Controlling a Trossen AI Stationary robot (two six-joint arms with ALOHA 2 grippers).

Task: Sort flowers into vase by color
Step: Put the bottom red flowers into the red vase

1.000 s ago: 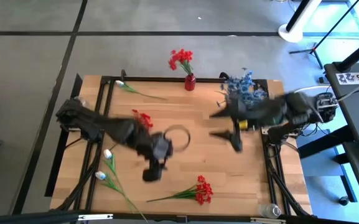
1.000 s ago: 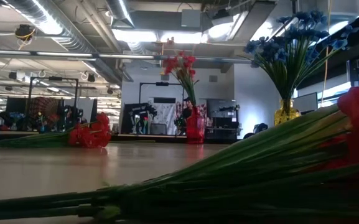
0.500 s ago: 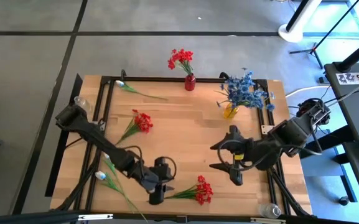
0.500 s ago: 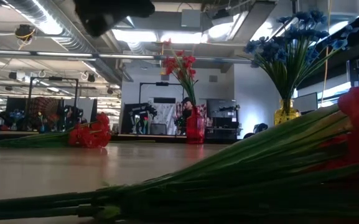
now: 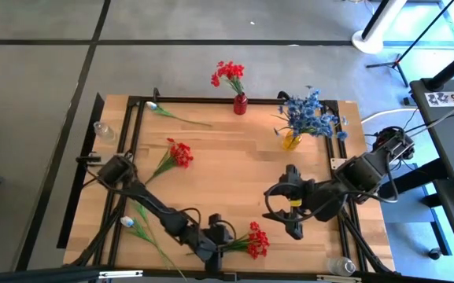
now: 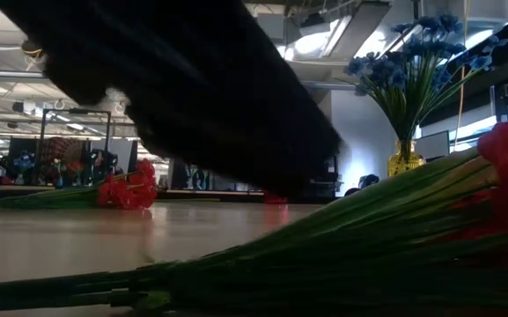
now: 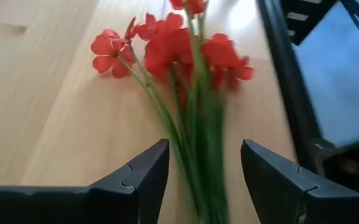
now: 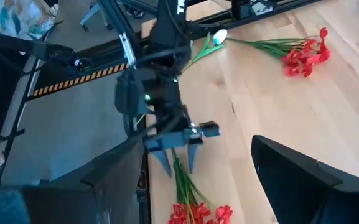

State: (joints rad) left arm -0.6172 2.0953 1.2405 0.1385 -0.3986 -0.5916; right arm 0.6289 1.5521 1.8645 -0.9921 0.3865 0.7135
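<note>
A red spray (image 5: 248,240) lies flat near the table's near edge, blossoms toward the right. My left gripper (image 5: 216,236) is open and low over its green stems (image 7: 198,143); one finger stands on each side of them, and I see no touch. The right wrist view shows the same gripper (image 8: 178,163) pointing down at the stem end. My right gripper (image 5: 284,211) is open and hovers right of centre, holding nothing. A second red spray (image 5: 175,155) lies left of centre. White flowers lie at the far left (image 5: 167,112) and near left (image 5: 138,214).
A red vase (image 5: 240,104) with red flowers stands at the far edge. A yellow vase (image 5: 291,140) holds blue flowers (image 5: 309,114). Clear containers sit at the left edge (image 5: 103,130) and the near right corner (image 5: 339,266). In the low view the left arm (image 6: 192,88) blocks the middle.
My left gripper has swept from the table's middle toward the near edge and down, ending astride the near red spray's stems. My right gripper has moved from beside the yellow vase toward the near edge, then held still. The flowers have not moved.
</note>
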